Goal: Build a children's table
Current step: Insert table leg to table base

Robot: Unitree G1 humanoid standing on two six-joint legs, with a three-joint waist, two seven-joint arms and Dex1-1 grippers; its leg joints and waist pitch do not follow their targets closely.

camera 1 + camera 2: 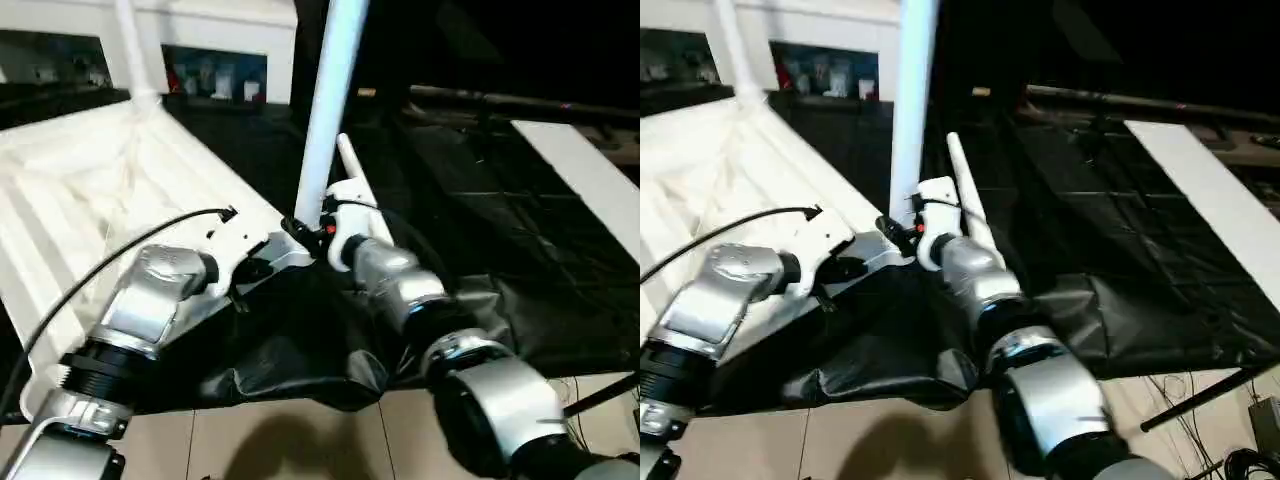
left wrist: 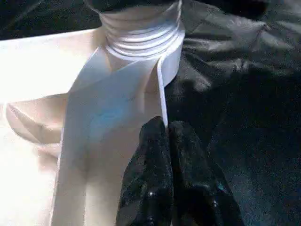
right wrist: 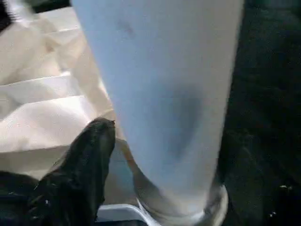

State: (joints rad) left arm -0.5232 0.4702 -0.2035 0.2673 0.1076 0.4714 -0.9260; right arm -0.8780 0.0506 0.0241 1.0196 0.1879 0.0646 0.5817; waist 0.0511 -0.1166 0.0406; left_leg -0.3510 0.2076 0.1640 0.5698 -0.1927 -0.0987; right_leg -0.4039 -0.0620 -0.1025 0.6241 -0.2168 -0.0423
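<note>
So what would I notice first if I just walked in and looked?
The tall white tube leg standing upright in the near corner socket of the upside-down white tabletop. Both silver arms reach towards it, and a second leg stands at the far corner.

upright leg [image 1: 328, 100] cut off at the top edge, its foot hidden behind the right gripper [image 1: 318, 232]

The white tabletop [image 1: 90, 190] lies underside up on the black-sheeted surface [image 1: 470, 220], ribs exposed. One white leg [image 1: 330, 100] stands upright in the near corner socket; a second leg [image 1: 130, 50] stands at the far corner. Both silver forearms converge at the near leg's base. A flat white board [image 1: 590, 175] lies well apart, to the right.
</note>
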